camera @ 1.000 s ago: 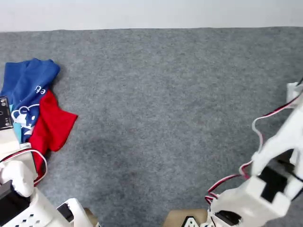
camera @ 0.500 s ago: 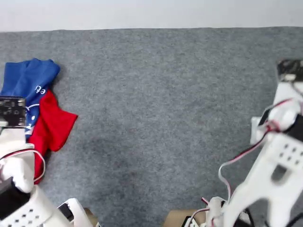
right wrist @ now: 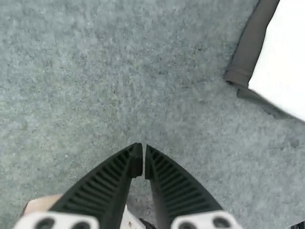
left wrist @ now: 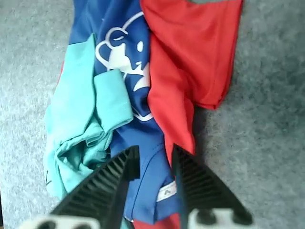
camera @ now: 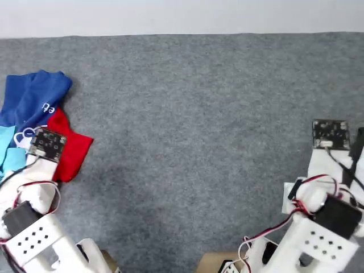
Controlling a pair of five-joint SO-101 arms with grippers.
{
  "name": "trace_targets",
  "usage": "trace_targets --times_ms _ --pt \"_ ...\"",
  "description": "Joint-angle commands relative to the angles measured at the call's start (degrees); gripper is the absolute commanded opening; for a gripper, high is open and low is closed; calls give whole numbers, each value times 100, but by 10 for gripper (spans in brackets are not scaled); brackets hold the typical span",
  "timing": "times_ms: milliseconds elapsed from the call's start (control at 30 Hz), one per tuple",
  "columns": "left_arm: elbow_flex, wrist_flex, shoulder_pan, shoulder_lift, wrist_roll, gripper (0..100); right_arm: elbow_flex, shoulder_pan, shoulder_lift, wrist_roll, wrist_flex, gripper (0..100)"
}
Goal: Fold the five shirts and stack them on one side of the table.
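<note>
A heap of shirts lies at the table's left edge: a blue shirt with a white print, a red shirt and a light turquoise shirt. The left wrist view shows them from close above: blue shirt, red shirt, turquoise shirt. My left gripper hangs open just over the blue shirt, holding nothing. My right gripper is shut and empty above bare grey mat at the right side of the table.
Grey felt mat covers the table. A white cloth with a dark grey edge lies near my right gripper. The left arm and right arm stand at the near edge. A tan object sits between their bases.
The left arm swung rightward over the shirt heap, uncovering the turquoise shirt. The right arm came in from the right edge and lowered its wrist over the mat.
</note>
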Motion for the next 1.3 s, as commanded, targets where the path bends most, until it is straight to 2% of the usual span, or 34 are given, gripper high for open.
trace_targets --times_ms 0,100,300,567,1000,1267 --pt "207 -334 9 9 -211 142 9 75 -171 -26 233 9" --pt "40 -246 18 9 -220 141 9 75 -171 193 233 9" --pt "-884 1187 290 185 -193 139 9 84 -171 413 233 9" --pt "-2457 1679 404 2778 132 137 9 84 -207 413 233 9" --pt "-4084 1662 264 5697 -9 164 9 84 -215 413 242 9" --pt "-5358 1662 264 7042 -35 185 0 84 -215 413 242 9"
